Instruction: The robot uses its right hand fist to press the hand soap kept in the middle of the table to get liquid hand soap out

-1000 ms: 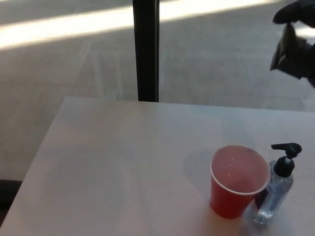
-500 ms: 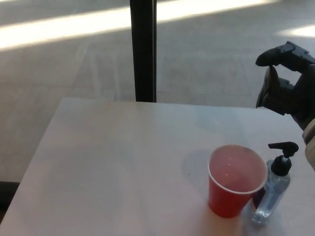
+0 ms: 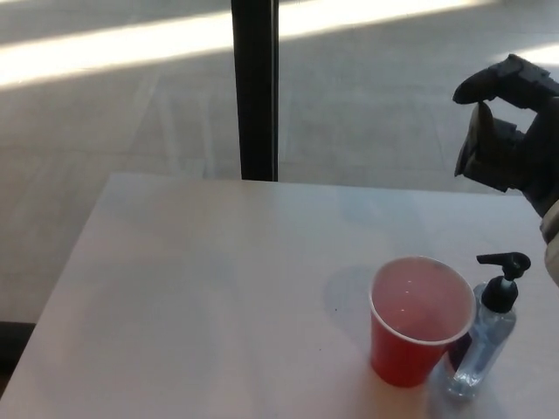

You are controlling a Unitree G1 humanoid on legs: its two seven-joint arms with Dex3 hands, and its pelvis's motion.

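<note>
The robot's black right hand (image 3: 507, 131) hangs in the air at the right edge of the head view, above the far right part of the pale white table (image 3: 218, 297) and behind the things standing on it, at about the height of their tops. Its thick fingers (image 3: 489, 83) curl forward over the top, and the thumb points down beneath them with a narrow gap between — a loose, half-closed curl that holds nothing and is not a tight fist. A strip of pale sleeve shows at the picture's edge below the wrist. The left hand does not show.

On the table stand two things. One is a clear plastic hand-soap bottle with a black pump head (image 3: 487, 332); it stands upright near the front right of the table, with its spout turned toward the picture's left. The other is a red plastic cup with a white rim (image 3: 419, 323), upright and open, just beside the bottle on its left, so close that I cannot tell whether they touch. The hand is well apart from the pump, farther back.

Beyond the table's far edge a single dark upright post (image 3: 255, 87) rises against a grey floor crossed by a band of sunlight.

Compared with half a second ago the hand sits slightly higher and a touch further right, in much the same curl — cup and bottle have not moved.
</note>
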